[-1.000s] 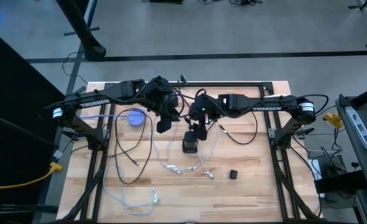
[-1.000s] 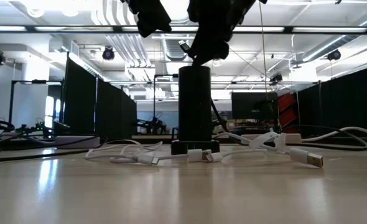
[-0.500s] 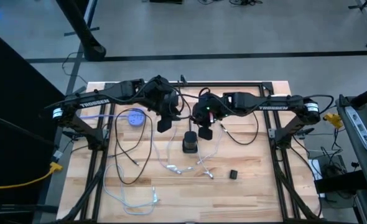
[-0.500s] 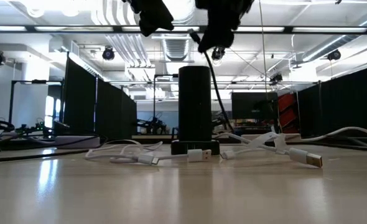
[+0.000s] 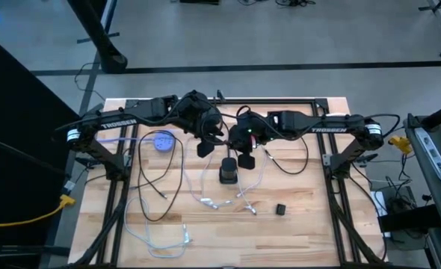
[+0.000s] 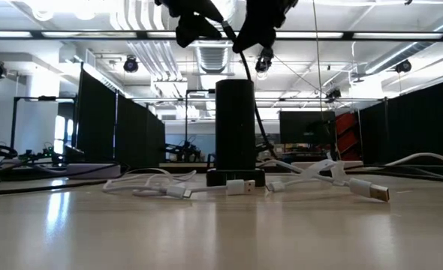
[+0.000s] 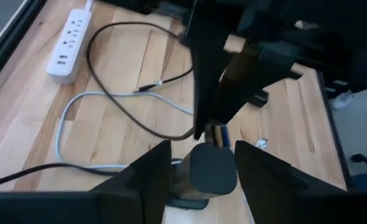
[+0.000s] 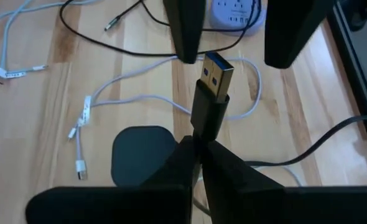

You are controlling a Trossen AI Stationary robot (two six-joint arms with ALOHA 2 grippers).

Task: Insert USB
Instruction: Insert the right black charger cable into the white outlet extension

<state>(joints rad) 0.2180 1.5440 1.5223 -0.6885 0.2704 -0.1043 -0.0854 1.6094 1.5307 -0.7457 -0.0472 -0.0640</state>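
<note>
Take the black charger tower at mid-table as your landmark. Your right gripper hangs just above and beside it, fingers pinched tight on the black USB plug — the metal tip sticks out past the fingertips, clear of the tower, its black cable trailing down behind it. Your left gripper hovers on the tower's other side, up and close, jaws partly apart with nothing between them. White cables lie loose on the wood around the tower's base — a small black block sits well off from it.
</note>
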